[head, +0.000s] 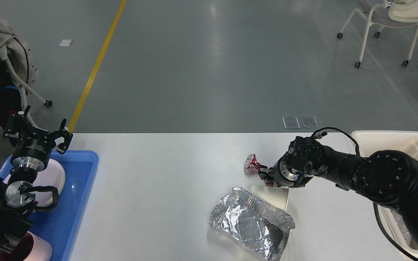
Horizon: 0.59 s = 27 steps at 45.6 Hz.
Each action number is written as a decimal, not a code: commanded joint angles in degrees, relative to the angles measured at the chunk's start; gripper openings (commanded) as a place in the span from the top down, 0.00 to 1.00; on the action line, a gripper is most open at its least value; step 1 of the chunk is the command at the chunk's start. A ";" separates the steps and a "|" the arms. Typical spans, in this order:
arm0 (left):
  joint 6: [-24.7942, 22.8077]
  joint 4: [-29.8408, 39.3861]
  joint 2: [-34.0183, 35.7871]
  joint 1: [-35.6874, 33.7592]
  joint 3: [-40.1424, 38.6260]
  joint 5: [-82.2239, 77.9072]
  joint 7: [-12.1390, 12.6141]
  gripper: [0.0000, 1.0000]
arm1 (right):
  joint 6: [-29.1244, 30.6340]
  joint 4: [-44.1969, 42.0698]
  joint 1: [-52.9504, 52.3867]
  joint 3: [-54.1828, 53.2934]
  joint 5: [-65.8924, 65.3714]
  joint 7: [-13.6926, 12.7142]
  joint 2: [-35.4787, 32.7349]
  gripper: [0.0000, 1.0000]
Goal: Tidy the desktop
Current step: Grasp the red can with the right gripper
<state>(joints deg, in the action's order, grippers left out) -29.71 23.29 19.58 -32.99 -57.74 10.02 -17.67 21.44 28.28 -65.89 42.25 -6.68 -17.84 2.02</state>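
The white desktop (165, 188) fills the lower part of the view, its far edge against the grey floor. The right gripper (261, 171) lies low over it toward the far right, its jaws clamped on a crushed red can (251, 164). Just nearer lies a crumpled foil tray (250, 223) toward the near edge. A cream bin (394, 139) stands at the right edge. At the left edge, the left gripper (38, 128) hangs with jaws apart above a blue tray (80, 188) holding a plate (54, 177) and a pink cup (36, 250).
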 commanded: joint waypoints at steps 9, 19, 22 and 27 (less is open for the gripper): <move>0.00 0.00 -0.06 -0.06 0.00 0.00 0.00 0.02 | -0.08 -1.12 0.06 -0.85 1.93 0.09 -0.09 1.00; 0.00 0.00 -0.06 0.03 0.00 0.00 0.00 0.02 | -0.25 -1.21 0.06 -0.94 1.93 0.00 0.44 1.00; 0.00 0.00 -0.06 -0.06 0.00 0.00 0.00 0.02 | -0.25 -1.21 0.06 -0.94 1.93 0.00 0.44 1.00; 0.00 0.00 -0.06 0.03 0.00 0.00 0.00 0.02 | -0.25 -1.12 -0.03 -0.94 1.84 0.00 0.44 1.00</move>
<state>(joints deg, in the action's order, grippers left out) -29.71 23.29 19.53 -32.98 -57.74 10.02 -17.66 21.20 27.07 -65.83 41.30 -4.76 -17.83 2.45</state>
